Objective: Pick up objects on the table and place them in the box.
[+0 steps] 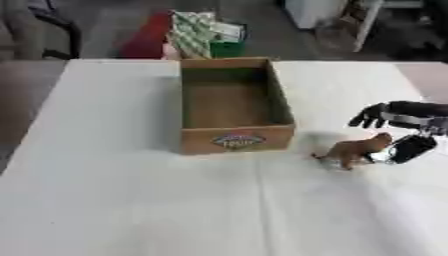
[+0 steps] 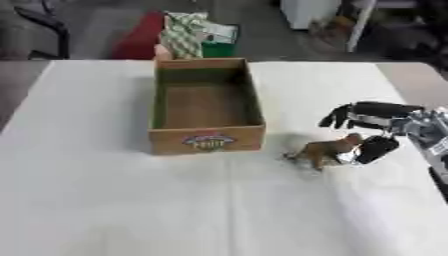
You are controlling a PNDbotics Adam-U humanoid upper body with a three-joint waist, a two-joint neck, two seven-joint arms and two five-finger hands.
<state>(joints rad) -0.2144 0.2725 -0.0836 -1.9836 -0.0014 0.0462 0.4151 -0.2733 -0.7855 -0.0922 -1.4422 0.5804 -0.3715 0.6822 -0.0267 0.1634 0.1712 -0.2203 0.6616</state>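
White cloth (image 1: 131,200) covers most of the table, and on it stands the cardboard box (image 1: 233,140), open at the top with nothing visible inside (a coloured label marks its near wall). Right of the box's near corner, apart from it, a small brown animal figure (image 2: 325,151) stands upright on the cloth. The right hand (image 2: 367,120) reaches in from the right edge, fingers curved above the figure and thumb beside its head end; whether it grips yet, I cannot tell.

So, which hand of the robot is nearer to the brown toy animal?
Right. The right hand is at the brown toy animal, on its right side at the head end. The left hand shows in neither view.
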